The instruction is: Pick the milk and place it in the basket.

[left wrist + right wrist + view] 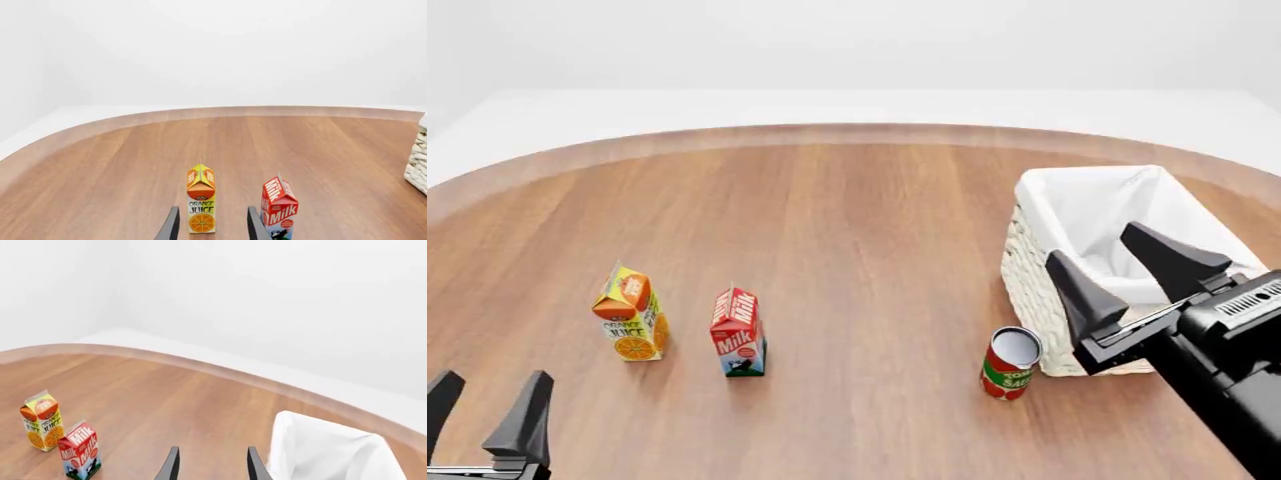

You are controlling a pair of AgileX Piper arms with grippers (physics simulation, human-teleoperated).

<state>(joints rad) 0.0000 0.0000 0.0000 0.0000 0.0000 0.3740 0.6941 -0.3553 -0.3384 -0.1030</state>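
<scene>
Nothing is done yet: the milk [738, 332] stands upright on the table [868, 230], well apart from the basket [1034, 275] (which holds nothing visible). My left gripper [483, 405] and right gripper [1132, 268] are both spread and carry nothing; grasp, transfer and release all remain.

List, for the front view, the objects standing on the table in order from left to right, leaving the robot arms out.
orange juice carton → milk → tomato sauce can → basket
</scene>
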